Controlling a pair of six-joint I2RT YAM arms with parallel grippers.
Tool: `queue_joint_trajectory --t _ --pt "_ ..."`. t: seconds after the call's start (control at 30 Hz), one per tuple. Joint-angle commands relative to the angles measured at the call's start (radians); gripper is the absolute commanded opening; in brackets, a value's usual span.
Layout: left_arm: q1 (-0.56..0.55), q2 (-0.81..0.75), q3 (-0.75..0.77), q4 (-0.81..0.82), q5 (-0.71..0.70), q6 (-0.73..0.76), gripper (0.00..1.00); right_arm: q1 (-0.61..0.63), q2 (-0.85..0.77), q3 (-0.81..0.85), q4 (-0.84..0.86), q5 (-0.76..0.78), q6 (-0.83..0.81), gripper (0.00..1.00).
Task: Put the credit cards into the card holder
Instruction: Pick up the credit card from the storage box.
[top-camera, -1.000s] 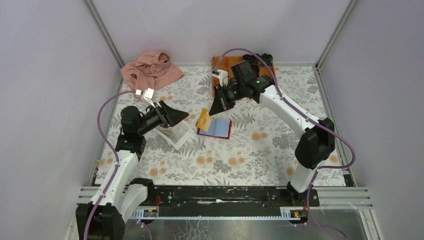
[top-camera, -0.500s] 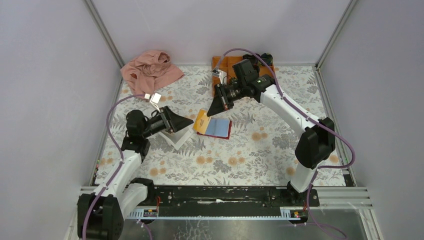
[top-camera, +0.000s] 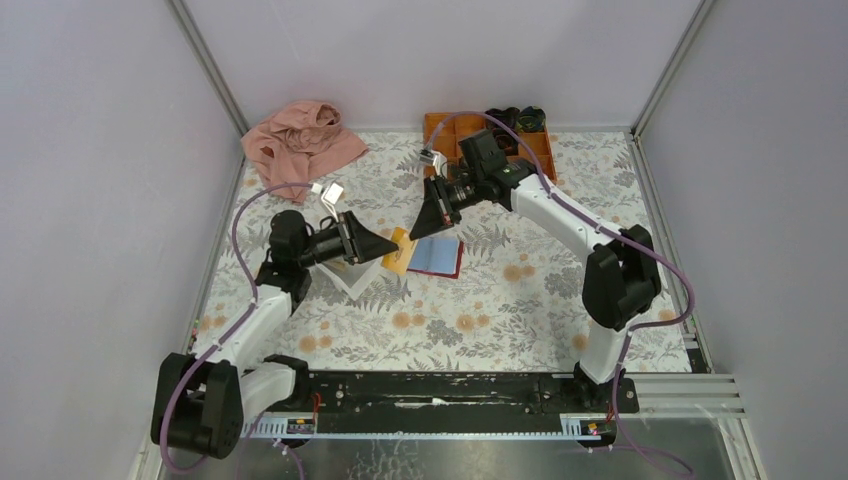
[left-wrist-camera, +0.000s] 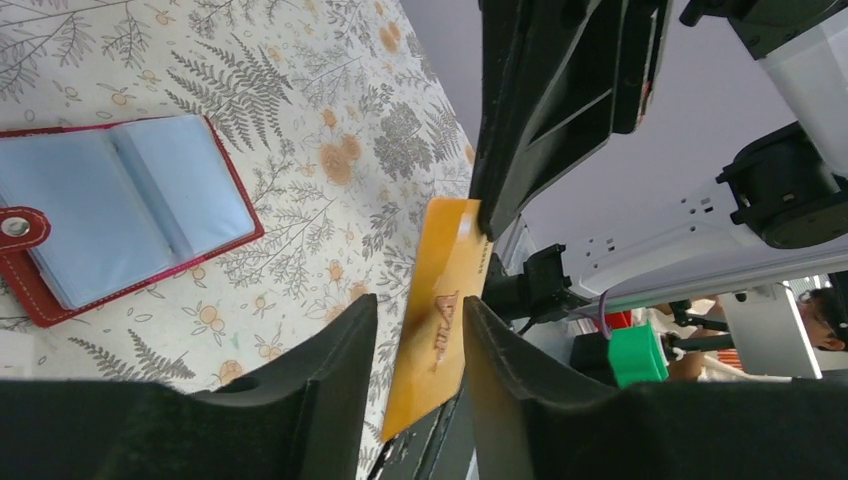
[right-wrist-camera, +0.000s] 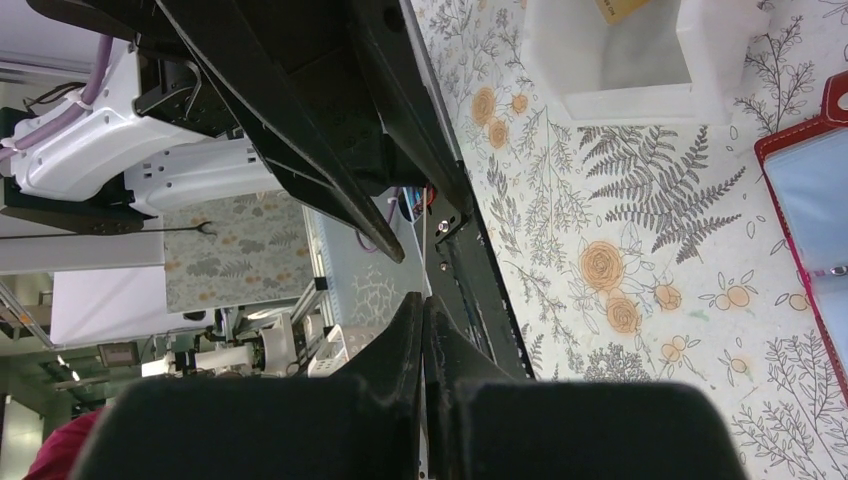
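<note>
The dark-red card holder (top-camera: 437, 256) lies open on the table, pale blue inside up; it also shows in the left wrist view (left-wrist-camera: 120, 210) and the right wrist view (right-wrist-camera: 820, 200). My right gripper (top-camera: 422, 228) is shut on the top edge of a golden-tan credit card (top-camera: 402, 252) and holds it above the table, left of the holder. My left gripper (top-camera: 392, 247) is open with its fingers on either side of that card (left-wrist-camera: 450, 250). The left gripper (left-wrist-camera: 420, 305) has a gap on one side of the card. Another card (right-wrist-camera: 625, 8) lies in the white tray (right-wrist-camera: 620, 95).
The white tray (top-camera: 348, 276) sits just under my left gripper. An orange compartment box (top-camera: 500, 140) stands at the back, behind the right arm. A pink cloth (top-camera: 300, 140) lies at the back left.
My left gripper has moved right from over the tray until its fingers straddle the card. My right gripper has shifted slightly left with the card.
</note>
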Motion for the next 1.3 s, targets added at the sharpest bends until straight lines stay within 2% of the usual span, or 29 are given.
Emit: queue_joint_trajectory --t 0.0,0.13,0.3,0.37,0.43,0.53,0.57,0.63,0.77,0.93,1.07,1.27 --pt "-0.004 0.021 0.036 0.050 0.044 0.025 0.38 -0.005 0.008 0.001 0.053 -0.057 0.023 0.00" --pt "-0.003 0.042 0.048 0.024 0.061 0.045 0.27 -0.004 0.025 0.009 0.069 -0.062 0.033 0.00" --pt "-0.004 0.056 0.059 0.001 0.075 0.063 0.00 -0.011 0.048 0.029 0.069 -0.070 0.031 0.00" --pt "-0.004 0.060 0.062 0.002 0.077 0.065 0.00 -0.022 0.054 0.032 0.076 -0.074 0.036 0.00" --pt "-0.004 0.069 0.064 0.002 0.079 0.064 0.00 -0.035 0.058 0.033 0.082 -0.066 0.044 0.13" --pt "-0.002 0.078 0.060 0.022 0.053 0.050 0.00 -0.054 0.046 0.026 0.101 -0.046 0.049 0.41" --pt "-0.002 0.080 0.060 0.032 0.037 0.038 0.00 -0.059 0.038 0.019 0.111 -0.038 0.050 0.47" --pt "-0.002 0.086 0.055 0.051 -0.002 0.016 0.00 -0.066 0.016 -0.007 0.150 -0.018 0.065 0.52" --pt "-0.003 0.075 0.048 0.060 -0.138 -0.024 0.00 -0.075 -0.027 -0.061 0.226 0.059 0.089 0.54" --pt "-0.002 0.074 0.008 0.174 -0.271 -0.152 0.00 -0.074 -0.067 -0.158 0.340 0.119 0.151 0.54" --pt "-0.003 0.105 -0.004 0.243 -0.303 -0.218 0.00 -0.074 -0.089 -0.260 0.548 0.121 0.286 0.52" --pt "-0.016 0.166 -0.013 0.340 -0.295 -0.283 0.00 -0.071 -0.062 -0.297 0.685 0.112 0.372 0.51"
